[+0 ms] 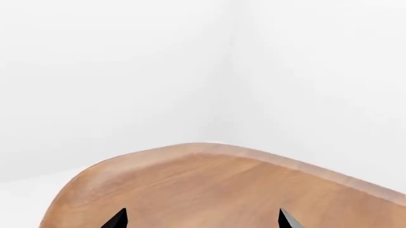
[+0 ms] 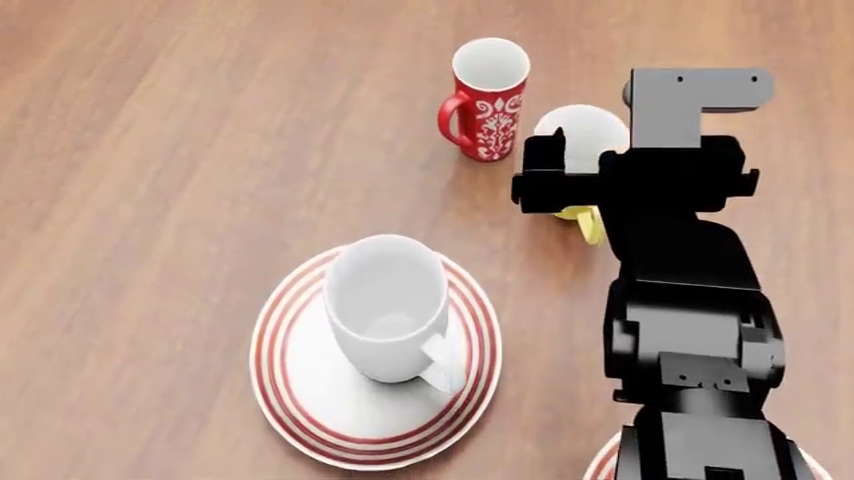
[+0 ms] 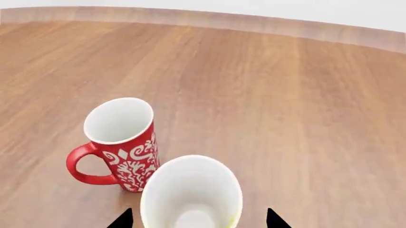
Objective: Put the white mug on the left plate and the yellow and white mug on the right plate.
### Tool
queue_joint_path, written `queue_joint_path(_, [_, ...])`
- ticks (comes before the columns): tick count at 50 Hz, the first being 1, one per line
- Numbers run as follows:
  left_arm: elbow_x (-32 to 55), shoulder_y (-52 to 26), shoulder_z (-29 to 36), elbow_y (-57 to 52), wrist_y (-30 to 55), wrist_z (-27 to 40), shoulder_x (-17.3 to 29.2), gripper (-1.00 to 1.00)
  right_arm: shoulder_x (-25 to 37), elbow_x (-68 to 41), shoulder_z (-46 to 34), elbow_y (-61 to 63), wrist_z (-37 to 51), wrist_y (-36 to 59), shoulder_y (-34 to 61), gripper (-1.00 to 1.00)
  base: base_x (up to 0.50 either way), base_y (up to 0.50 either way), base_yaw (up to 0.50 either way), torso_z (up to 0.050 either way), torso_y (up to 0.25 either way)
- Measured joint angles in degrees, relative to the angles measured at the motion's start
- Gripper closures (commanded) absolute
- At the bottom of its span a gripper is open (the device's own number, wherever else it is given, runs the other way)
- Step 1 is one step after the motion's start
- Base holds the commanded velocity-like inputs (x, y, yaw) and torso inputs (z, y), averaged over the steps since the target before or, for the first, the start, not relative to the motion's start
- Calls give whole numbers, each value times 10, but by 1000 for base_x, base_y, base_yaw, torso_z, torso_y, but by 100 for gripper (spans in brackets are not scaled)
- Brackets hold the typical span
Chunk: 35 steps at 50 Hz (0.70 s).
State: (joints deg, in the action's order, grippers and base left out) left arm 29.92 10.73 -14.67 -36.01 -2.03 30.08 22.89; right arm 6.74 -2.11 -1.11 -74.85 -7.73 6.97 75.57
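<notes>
White mug [image 2: 387,305] already sits upright on the left plate [image 2: 300,410], so that half of the job looks done. The yellow mug [image 2: 583,135] is the one to move now. It stands on the wood table [image 2: 174,150], just beside a red mug [image 2: 483,98] with white flowers. Only a bit of the right plate [image 2: 603,462] peeks out near the robot, under the black right arm.

The right gripper [image 3: 198,219] is down at the yellow mug. In the right wrist view, its two black tips are spread apart, one on each side of the mug. They do not seem to be squeezing it yet, so it holds nothing.

The left gripper [image 1: 201,219] is also spread wide and holds nothing. It looks over the table edge, far from the mugs.

Next, I think the right tips must close on the yellow mug without bumping the red mug. Then the arm must lift it and bring it back to the right plate.
</notes>
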Motion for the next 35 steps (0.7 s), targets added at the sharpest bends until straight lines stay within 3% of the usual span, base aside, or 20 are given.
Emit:
queue_joint_path(6, [-4, 0, 0, 0, 0, 2, 0, -100, 0, 4, 5, -1, -1, 0, -2, -100, 0, 0, 0, 7, -32])
queue_joint_path(16, [-8, 3, -1, 0, 0, 3, 2, -100, -1, 8, 12, -1, -4, -1, -3, -100, 0, 0, 0, 6, -248])
queue_joint_path(35, [1, 3, -4, 0, -1, 6, 3, -100, -2, 13, 19, 0, -8, -2, -2, -100, 0, 0, 0, 1, -34])
